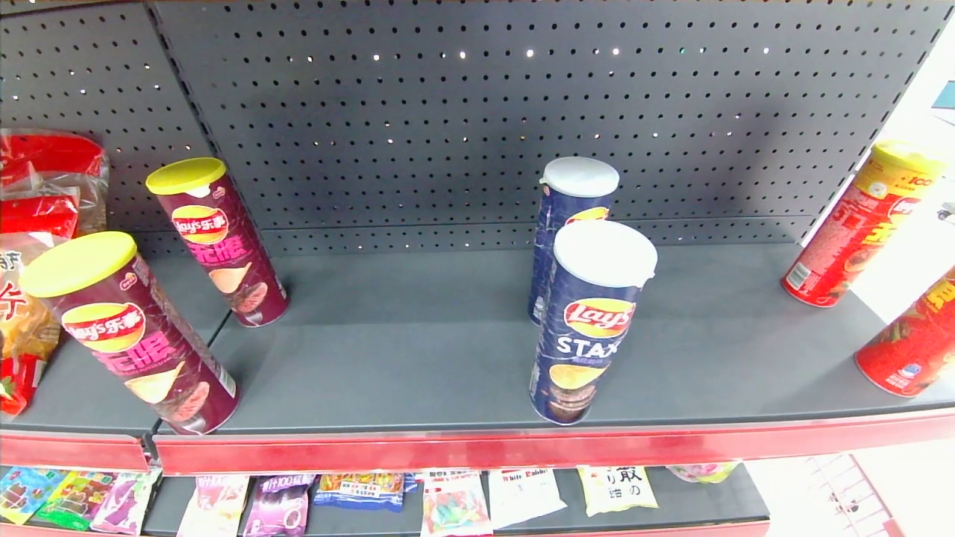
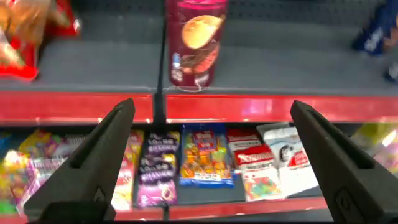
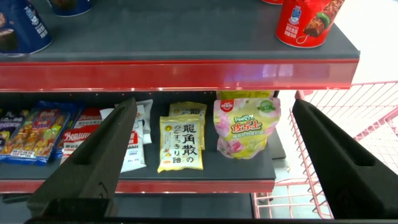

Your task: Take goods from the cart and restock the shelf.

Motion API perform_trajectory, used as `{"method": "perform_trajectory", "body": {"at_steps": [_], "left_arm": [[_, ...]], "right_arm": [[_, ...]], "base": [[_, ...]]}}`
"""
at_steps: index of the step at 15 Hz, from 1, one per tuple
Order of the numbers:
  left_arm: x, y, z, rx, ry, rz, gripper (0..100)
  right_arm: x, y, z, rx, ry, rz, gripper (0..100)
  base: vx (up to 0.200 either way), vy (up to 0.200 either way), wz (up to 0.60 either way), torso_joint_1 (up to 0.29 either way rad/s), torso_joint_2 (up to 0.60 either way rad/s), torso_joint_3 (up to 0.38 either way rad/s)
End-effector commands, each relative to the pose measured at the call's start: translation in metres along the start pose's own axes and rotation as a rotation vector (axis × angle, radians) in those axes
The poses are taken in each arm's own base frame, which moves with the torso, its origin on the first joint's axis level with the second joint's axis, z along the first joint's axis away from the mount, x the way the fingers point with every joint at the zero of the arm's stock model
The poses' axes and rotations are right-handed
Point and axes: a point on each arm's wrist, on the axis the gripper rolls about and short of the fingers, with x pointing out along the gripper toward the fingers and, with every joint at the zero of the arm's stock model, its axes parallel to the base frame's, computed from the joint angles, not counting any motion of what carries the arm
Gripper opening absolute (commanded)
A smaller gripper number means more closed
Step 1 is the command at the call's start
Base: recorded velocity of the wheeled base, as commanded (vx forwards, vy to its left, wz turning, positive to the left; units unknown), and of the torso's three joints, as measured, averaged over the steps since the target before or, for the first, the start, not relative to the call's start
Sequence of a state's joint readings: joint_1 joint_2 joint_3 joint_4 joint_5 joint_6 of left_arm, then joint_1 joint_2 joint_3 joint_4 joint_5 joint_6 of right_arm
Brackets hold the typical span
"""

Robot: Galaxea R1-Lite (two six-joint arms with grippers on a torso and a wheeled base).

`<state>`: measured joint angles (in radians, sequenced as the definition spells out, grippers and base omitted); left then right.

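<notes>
At shelf (image 1: 448, 350) front lip, maroon can (image 1: 134, 335), blue can (image 1: 589, 328), wide gap btwn

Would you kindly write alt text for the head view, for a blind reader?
A grey shelf with a red edge holds six standing crisp cans: two maroon cans on the left, two blue cans in the middle, two red cans on the right. Snack packets lie on the shelf below.
</notes>
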<state>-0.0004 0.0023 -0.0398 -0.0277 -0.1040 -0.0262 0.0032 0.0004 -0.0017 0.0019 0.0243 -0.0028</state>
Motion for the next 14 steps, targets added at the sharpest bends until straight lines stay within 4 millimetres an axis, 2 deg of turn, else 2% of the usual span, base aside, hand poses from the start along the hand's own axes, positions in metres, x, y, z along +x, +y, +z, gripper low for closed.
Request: {"method": "perform_trajectory", "body": {"at_steps": [1,2,4,7,14], "left_arm": [[0.0024,0.0022,-0.0105,0.078,0.032,0.073,100],[0.0021,0.004,-0.0109,0.039,0.035,0.157,100],[0.0019,0.0046,-0.0136,-0.027,0.055,0.182,100],[0.0022,0.0016,-0.014,0.013,0.064,0.046,100],[0.002,0.0034,-0.0134,0.057,0.063,0.127,100]], "right_arm": [[0.0001,0.0,0.0,0.0,0.001,0.0,100],[0.0,0.0,-0.0002,0.0,0.001,0.0,100],[0.0001,0.0,0.0,0.0,0.001,0.0,100],[0.0001,0.0,0.0,0.0,0.001,0.0,100],[0.0001,0.0,0.0,-0.002,0.001,0.002,100]], "base": [[0.0,0.0,0.0,0.0,0.0,0.0],[0.0,0.0,0.0,0.0,0.0,0.0],[0.0,0.0,0.0,0.0,0.0,0.0],[0.0,0.0,0.0,0.0,0.0,0.0],[0.0,0.0,0.0,0.0,0.0,0.0]]}}
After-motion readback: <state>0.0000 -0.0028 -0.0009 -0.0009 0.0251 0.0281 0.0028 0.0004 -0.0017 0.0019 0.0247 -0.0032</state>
